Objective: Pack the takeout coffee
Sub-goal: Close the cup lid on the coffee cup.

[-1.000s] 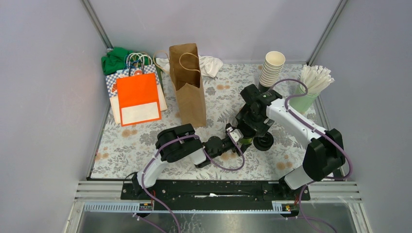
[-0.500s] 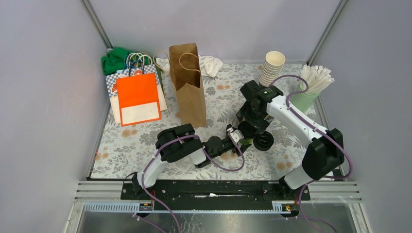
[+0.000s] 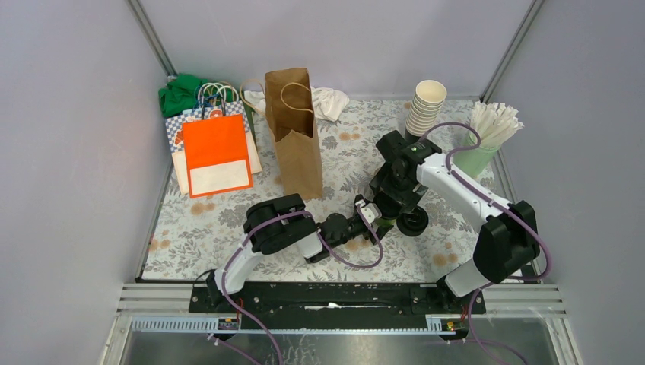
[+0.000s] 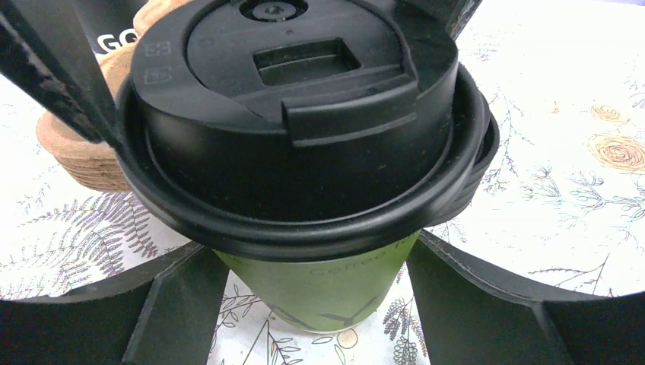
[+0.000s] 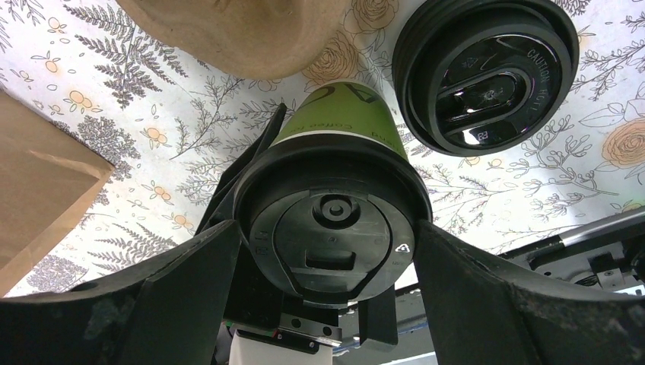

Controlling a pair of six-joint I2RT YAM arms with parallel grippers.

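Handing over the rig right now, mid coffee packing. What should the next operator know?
Left gripper shut on the green cup, at its body.
Right gripper shut on its black lid from above.
Second black lid sits beside it on the table; whatever is under it is hidden.
Brown paper bag stands upright farther back.
Done: lid is on the held cup.
Left: get the coffee into the bag.

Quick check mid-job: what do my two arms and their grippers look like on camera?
Both the left arm and right arm have white links between bulky black joints, each trailed by a looping purple cable. The left gripper's fingers and right gripper's fingers are matte black and wedge-shaped.
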